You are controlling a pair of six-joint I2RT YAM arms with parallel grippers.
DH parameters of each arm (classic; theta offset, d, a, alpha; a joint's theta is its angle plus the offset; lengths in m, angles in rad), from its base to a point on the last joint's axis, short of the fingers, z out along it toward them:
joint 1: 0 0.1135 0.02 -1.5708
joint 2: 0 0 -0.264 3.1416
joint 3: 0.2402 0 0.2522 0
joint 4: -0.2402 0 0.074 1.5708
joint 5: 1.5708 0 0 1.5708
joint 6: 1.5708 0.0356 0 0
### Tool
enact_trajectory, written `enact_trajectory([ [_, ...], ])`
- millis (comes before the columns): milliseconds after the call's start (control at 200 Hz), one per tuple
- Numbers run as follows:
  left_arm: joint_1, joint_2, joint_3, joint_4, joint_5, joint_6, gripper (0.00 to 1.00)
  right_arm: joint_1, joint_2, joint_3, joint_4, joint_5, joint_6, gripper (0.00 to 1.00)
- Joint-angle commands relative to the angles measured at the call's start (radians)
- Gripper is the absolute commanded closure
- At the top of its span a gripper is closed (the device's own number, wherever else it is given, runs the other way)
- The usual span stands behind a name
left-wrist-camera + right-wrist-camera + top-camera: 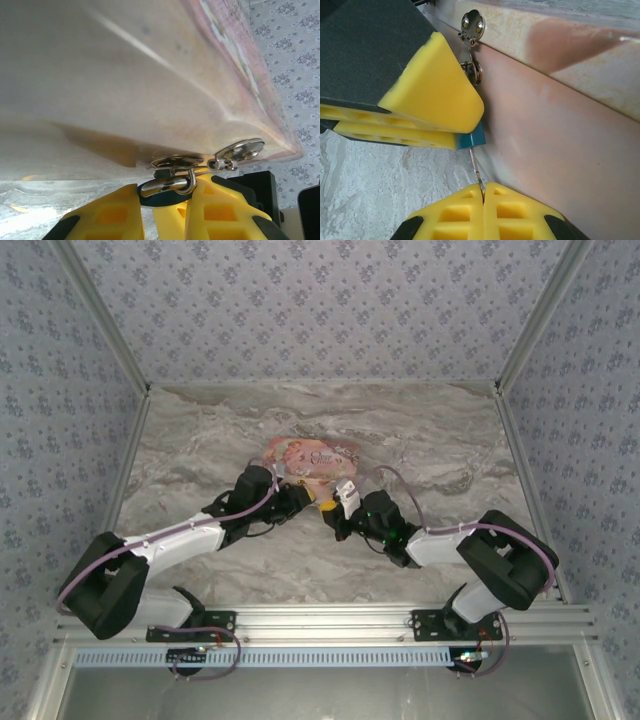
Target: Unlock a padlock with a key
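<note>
Both arms meet at the middle of the marble table [200,450], right at the near edge of the pink box [310,455]. From the left wrist view, the left gripper [166,200] has its yellow fingers drawn in on the padlock [159,196] — dark teal body pinched between them, the silvery shackle [173,183] poking up against the metal clasp [177,161] on the box's side. Over to the right wrist view: the right gripper [483,192] is clamped all the way down, its two yellow tips pressed together on the key [476,167] — a thin silvery sliver standing up out of them. Its upper end reaches the teal corner of the padlock, which peeks out from under the left gripper's fingers, hard against the box's wall. Whether the key's tip is actually inside the keyhole, I cannot tell.
</note>
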Motion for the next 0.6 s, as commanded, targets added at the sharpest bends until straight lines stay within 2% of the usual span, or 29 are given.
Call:
enact_trajectory([
  [0,-0.025,-0.029,0.032,0.04,0.106,-0.004,0.85,0.006,-0.014,-0.019,0.004,0.038,-0.001,1.0],
  [595,-0.025,-0.032,0.028,0.037,0.101,-0.003,0.85,0.022,-0.035,-0.052,0.004,0.061,0.011,1.0],
])
